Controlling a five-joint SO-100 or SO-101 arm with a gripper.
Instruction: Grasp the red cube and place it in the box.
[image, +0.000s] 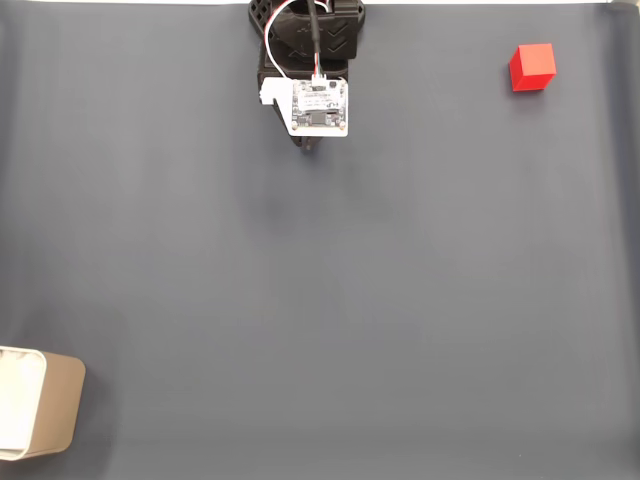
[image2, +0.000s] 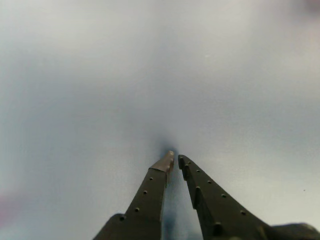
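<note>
the tool (image2: 175, 159) is sitting with its two fingers pressed nearly together, tips almost meeting and nothing between them; in the wrist view it is pointing down at bare, blurred grey counter (image2: 75, 75). in the fixed view the tool (image: 312, 146) is lying near the top edge at about 12 o'clock of the frame, mostly hidden under the white circuit board (image: 320, 107) on the wrist, with the arm folded back toward its base.

the red cube (image: 532, 67) is resting on the dark counter (image: 350, 300) well apart from the tool, at roughly 3 o'clock from it, close to the upper right corner of the fixed view. the box (image: 55, 412) is standing at the lower left corner, about 8 o'clock from the tool, open side up and partly cut by the frame edge; it is far from the cube.

judgement: the step in hand is the reach, not yet begun. to do it well, the arm should be swinging toward 3 o'clock while spreading the fingers wider than the cube before descending, squaring the fingers to two opposite flat faces, and coming down centred so neither tip nudges the cube away. closing low on the faces should be giving a steadier hold for the long carry across to the box.
</note>
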